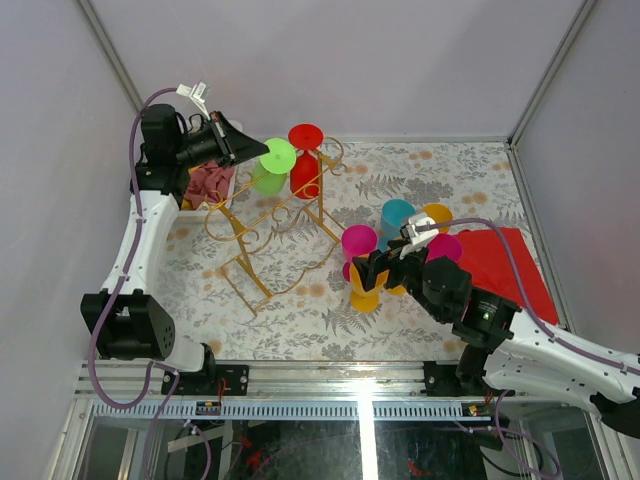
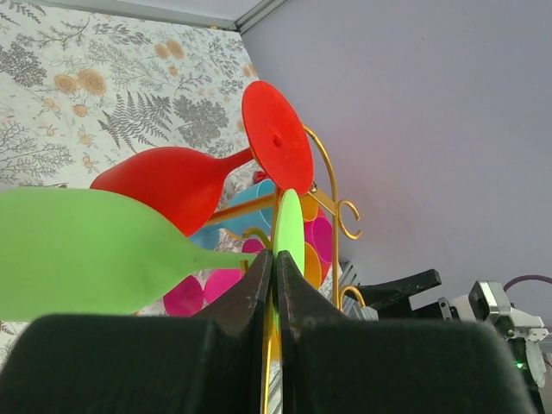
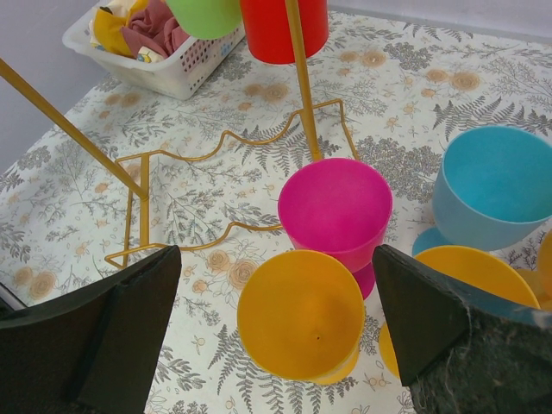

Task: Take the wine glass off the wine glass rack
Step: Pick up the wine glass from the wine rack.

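Observation:
The gold wire wine glass rack [image 1: 262, 224] stands at the back left of the table and also shows in the left wrist view [image 2: 331, 185]. A green wine glass [image 1: 272, 166] and a red wine glass [image 1: 305, 160] hang on its rails. My left gripper [image 1: 250, 152] is shut on the edge of the green glass's round foot [image 2: 288, 226], with the green bowl [image 2: 78, 250] below it. My right gripper [image 1: 372, 268] is open over the table, its fingers on either side of a yellow glass [image 3: 300, 315] and not touching it.
Pink [image 3: 336, 211], blue [image 3: 492, 190] and more yellow glasses [image 1: 436, 214] stand near the right gripper. A white basket [image 3: 164, 62] with cloths sits at the back left. A red cloth [image 1: 512, 268] lies on the right. Grey walls close the cell.

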Controlling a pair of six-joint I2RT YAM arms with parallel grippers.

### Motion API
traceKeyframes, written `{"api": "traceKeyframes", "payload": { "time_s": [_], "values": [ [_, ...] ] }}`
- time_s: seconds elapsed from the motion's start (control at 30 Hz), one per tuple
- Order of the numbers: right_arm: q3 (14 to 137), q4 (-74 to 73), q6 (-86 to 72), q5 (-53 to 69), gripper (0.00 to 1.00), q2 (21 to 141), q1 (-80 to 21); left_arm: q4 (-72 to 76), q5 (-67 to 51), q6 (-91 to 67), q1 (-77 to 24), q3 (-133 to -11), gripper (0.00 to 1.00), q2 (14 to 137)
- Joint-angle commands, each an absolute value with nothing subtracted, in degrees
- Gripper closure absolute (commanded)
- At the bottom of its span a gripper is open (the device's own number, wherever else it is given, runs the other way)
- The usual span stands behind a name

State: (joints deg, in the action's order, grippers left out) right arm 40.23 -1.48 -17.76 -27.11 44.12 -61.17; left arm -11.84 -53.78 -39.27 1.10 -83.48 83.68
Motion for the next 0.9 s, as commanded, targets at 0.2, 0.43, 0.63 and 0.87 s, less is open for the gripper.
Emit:
{"api": "traceKeyframes", "payload": {
  "time_s": [0.2,0.43,0.63,0.87],
  "values": [
    [43.11,-2.31,-18.91,-29.88,0.01,42.19,-60.91,-2.64,-51.88,-47.67,0.93,-82.77,1.0,81.59],
    [42.87,-2.48,-19.24,-30.4,0.01,41.3,-60.91,-5.09,-49.95,-46.23,0.94,-84.1,1.0,81.87],
    [42.8,-2.7,-19.42,-31.24,0.01,40.95,-60.92,-9.35,-48.19,-43.6,0.94,-85.93,1.0,81.83],
    [42.71,-2.5,-19.51,-31.43,0.01,41.08,-60.91,-11.15,-46.66,-42.01,1.0,-86.24,1.0,80.92]
  ]
}}
